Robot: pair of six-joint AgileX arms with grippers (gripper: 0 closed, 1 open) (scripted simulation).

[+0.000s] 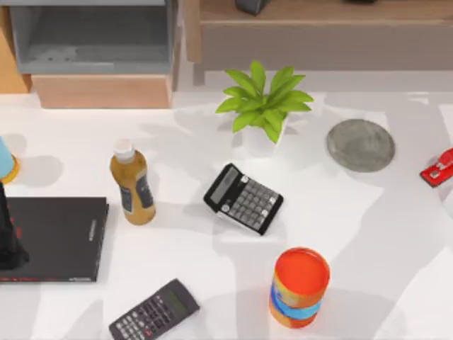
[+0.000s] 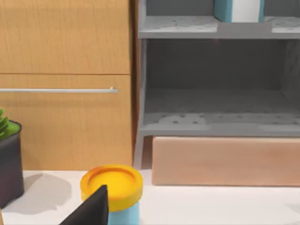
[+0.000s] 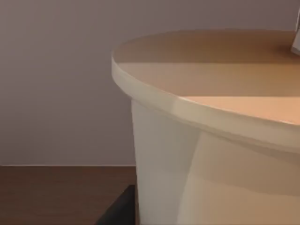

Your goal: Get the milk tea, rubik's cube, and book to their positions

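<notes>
at the table's left edge, left arm [image 1: 8,234] over black book [image 1: 60,237], milk tea [image 3: 211,140] close by right pincer

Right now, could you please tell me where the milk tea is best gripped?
Grip the milk tea on its wall just under the lid, coming in level from the side: it stands upright, and the wider lid rim should stop it slipping.

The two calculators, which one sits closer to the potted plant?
The larger calculator at the table's middle, just below the potted plant; the slimmer calculator lies at the front edge.
</notes>
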